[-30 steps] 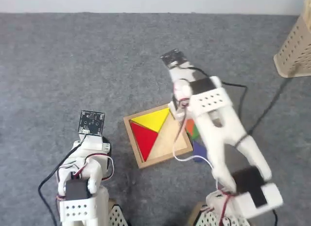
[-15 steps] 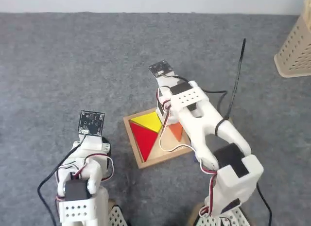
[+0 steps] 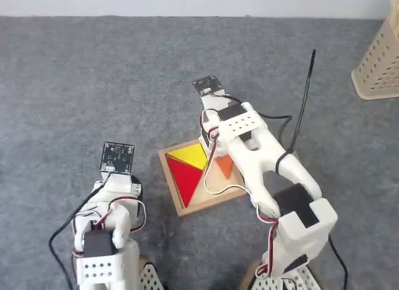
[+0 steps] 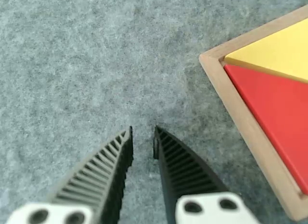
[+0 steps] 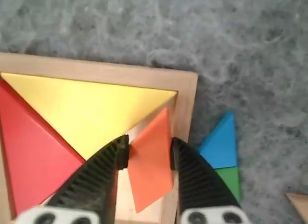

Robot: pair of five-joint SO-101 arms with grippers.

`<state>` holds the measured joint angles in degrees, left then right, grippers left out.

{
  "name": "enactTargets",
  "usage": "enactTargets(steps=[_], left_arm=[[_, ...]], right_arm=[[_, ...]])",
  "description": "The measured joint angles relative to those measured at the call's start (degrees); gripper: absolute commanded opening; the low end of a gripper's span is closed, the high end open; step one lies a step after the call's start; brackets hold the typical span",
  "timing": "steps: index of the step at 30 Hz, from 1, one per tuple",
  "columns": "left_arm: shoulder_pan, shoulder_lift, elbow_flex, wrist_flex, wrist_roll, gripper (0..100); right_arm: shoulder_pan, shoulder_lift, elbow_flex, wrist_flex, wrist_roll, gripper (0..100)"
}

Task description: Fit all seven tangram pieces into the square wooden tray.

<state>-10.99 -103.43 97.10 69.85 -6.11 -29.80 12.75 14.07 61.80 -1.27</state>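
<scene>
From above, the tray [image 3: 206, 203] lies on the carpet [image 3: 93, 72]. A yellow piece [image 3: 187, 156] and a red piece [image 3: 184, 178] lie in it. The right arm [image 3: 262, 153] hangs over it.

The left wrist view has the left gripper [image 4: 143, 135] over the carpet near the tray's corner, fingers a little apart, holding nothing.

In the right wrist view, the right gripper [image 5: 147, 149] pinches an orange piece [image 5: 151, 168] over the tray, just beside the yellow piece. A blue piece [image 5: 219, 142] and a green piece [image 5: 228, 183] lie outside.
</scene>
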Motion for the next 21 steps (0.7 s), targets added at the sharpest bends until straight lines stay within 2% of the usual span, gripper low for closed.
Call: enactTargets(steps=[5,13,15,18,21], left_arm=[[0.0,0.0,0.0,0.0,0.0,7],[0.0,0.0,0.0,0.0,0.0,7],[0.0,0.0,0.0,0.0,0.0,7],[0.0,0.0,0.0,0.0,0.0,7],[0.0,0.0,0.0,0.0,0.0,7]], right_arm=[[0.0,0.0,0.0,0.1,-0.1,15.4],[-0.1,0.0,0.0,0.1,-2.1,15.1],[0.0,0.0,-0.4,0.5,-2.2,11.3],[0.0,0.0,-2.6,2.7,-2.3,0.0],[0.4,-0.1,-3.0,3.4,-2.3,0.4]])
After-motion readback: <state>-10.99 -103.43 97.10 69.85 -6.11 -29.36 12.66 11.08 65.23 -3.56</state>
